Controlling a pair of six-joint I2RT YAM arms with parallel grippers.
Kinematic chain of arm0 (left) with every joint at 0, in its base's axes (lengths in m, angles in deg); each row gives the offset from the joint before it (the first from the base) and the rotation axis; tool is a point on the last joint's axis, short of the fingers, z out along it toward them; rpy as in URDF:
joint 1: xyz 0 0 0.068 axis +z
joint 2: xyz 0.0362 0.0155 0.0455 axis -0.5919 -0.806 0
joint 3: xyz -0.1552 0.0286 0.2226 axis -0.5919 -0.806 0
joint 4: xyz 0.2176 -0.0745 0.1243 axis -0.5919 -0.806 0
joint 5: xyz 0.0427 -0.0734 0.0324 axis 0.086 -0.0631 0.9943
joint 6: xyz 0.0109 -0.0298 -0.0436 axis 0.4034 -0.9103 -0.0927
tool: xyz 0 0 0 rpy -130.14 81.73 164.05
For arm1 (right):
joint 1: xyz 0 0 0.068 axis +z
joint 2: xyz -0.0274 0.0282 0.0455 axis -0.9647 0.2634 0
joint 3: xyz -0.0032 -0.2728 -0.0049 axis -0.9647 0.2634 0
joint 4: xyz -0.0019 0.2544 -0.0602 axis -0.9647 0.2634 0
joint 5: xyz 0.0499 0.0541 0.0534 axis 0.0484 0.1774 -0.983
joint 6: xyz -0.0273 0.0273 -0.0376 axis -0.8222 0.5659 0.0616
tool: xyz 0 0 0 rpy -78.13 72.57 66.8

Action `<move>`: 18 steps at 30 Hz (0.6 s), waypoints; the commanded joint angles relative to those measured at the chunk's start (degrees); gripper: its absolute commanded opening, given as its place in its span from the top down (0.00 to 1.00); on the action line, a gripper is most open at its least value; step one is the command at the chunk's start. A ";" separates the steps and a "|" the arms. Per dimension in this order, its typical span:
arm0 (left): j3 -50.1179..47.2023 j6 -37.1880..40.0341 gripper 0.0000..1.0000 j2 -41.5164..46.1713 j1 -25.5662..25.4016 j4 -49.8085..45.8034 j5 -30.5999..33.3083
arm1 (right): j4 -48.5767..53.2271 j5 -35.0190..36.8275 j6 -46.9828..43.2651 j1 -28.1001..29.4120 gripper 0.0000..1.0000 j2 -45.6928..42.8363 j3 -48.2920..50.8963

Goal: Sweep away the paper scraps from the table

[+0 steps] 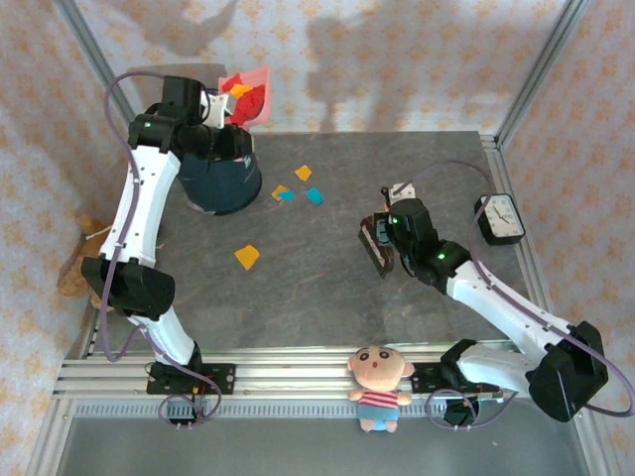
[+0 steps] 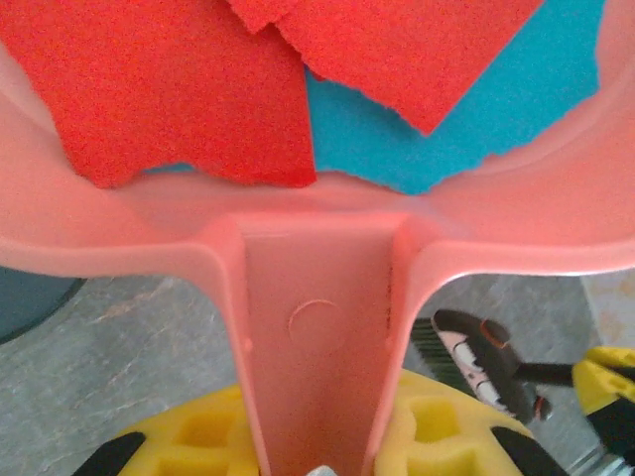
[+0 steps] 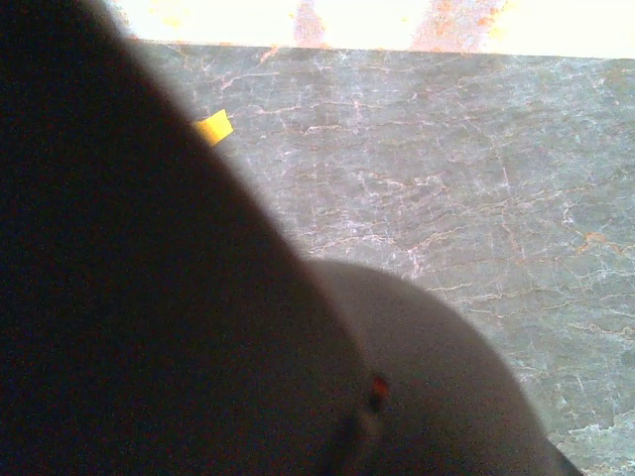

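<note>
My left gripper is raised at the back left and shut on the handle of a pink dustpan. In the left wrist view its yellow pads clamp the pink dustpan handle, and red paper scraps and a blue one lie in the pan. Loose scraps lie on the table: orange, blue, orange and blue, orange. My right gripper is shut on a small dark brush at mid right. The right wrist view is largely dark, with a yellow scrap beyond.
A dark blue bin stands under the dustpan at the back left. A black clock sits near the right edge. A doll rests on the front rail between the arm bases. The brush also appears in the left wrist view.
</note>
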 commanded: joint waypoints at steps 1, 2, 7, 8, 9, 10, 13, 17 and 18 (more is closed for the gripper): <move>-1.64 -6.17 1.00 0.62 1.82 6.31 -5.57 | -0.82 -0.05 0.25 0.27 1.00 0.61 -1.68; -2.34 -7.43 1.00 0.70 2.36 7.60 -6.37 | -0.64 -0.21 0.31 0.27 1.00 1.01 -1.94; -6.00 -13.83 1.00 1.10 4.81 14.59 -11.00 | -0.38 -0.92 0.57 0.31 1.00 1.93 -2.74; -6.71 -15.05 1.00 1.32 5.25 15.93 -11.49 | -0.33 -0.94 0.57 0.27 1.00 2.13 -2.83; -7.20 -15.83 1.00 1.35 5.53 16.88 -11.97 | -0.36 -1.01 0.55 0.26 1.00 2.11 -2.92; -7.69 -16.88 1.00 1.47 5.87 17.93 -12.31 | -0.33 -1.00 0.51 0.28 1.00 2.19 -2.98; -9.85 -20.07 1.00 1.82 6.84 22.19 -14.44 | -0.20 -0.96 0.55 0.28 1.00 2.35 -3.01; -15.62 -31.02 1.00 2.77 8.42 33.75 -18.05 | 0.02 -1.03 0.74 0.28 1.00 2.62 -3.10; -16.72 -32.67 1.00 3.06 8.60 35.67 -18.27 | 0.14 -1.10 0.77 0.27 1.00 2.55 -3.10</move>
